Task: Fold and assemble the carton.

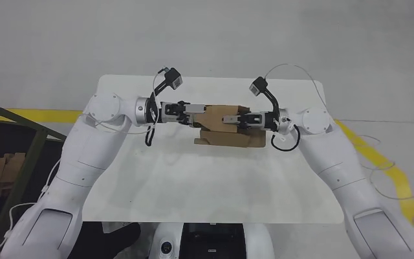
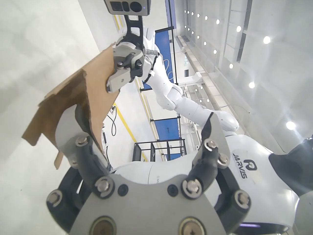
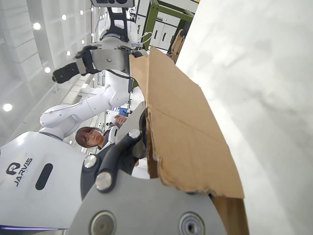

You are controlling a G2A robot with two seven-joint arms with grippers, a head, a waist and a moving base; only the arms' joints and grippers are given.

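The brown cardboard carton (image 1: 220, 136), half folded with its flaps loose, is between the two arms over the far middle of the white desk (image 1: 194, 188). The right gripper (image 1: 228, 120) has its jaws closed on a panel at one end. At the other end, the left gripper (image 2: 144, 128) has its jaws spread wide, one finger (image 2: 68, 128) against a flap.

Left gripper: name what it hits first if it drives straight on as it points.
Probably the carton: the left gripper sits open right at its flap, with the right gripper farther along.
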